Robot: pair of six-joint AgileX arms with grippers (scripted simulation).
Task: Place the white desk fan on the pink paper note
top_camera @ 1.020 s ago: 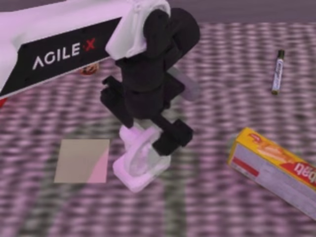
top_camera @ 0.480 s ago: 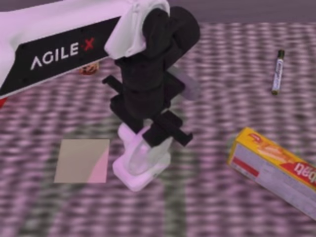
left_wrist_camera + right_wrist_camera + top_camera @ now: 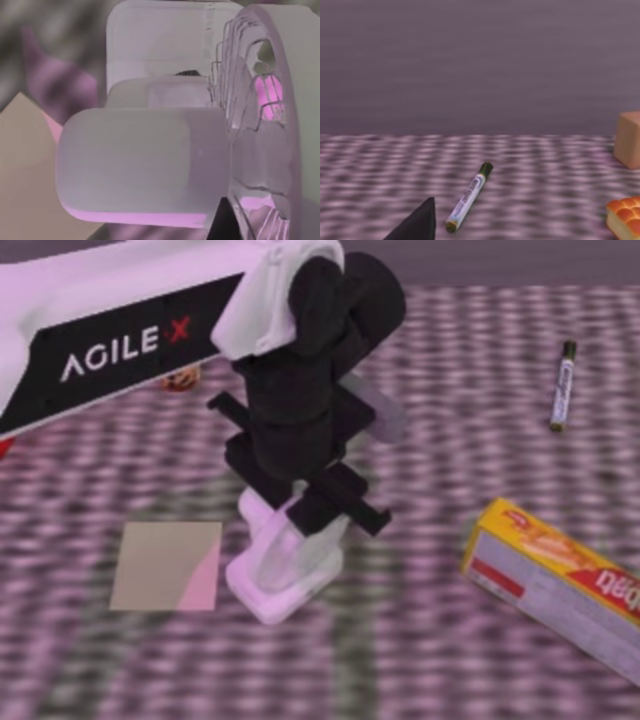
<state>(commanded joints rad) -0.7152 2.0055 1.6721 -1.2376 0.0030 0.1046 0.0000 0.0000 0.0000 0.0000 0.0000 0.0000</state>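
The white desk fan (image 3: pixel 283 565) stands right of the pink paper note (image 3: pixel 167 565), which lies flat on the cloth with a narrow gap between them. My left gripper (image 3: pixel 300 512) comes down from above and is shut on the fan's upper part, at the grille and motor housing. The left wrist view is filled by the fan's motor housing (image 3: pixel 145 165) and grille (image 3: pixel 265 125), with the note (image 3: pixel 25 165) beyond and one dark fingertip (image 3: pixel 223 225) at the grille. My right arm is outside the top view; only one dark fingertip (image 3: pixel 417 225) shows in its wrist view.
A marker (image 3: pixel 563 385) lies at the back right, also the marker (image 3: pixel 469 196) in the right wrist view. A yellow box (image 3: pixel 560 580) lies at the right. A small brown item (image 3: pixel 182 380) peeks from under the left arm. A tan block (image 3: pixel 627 139) and bread (image 3: pixel 625 215) sit farther off.
The left gripper's fingers have closed in on the fan's top. Since then the fan's base has shifted slightly toward the note.
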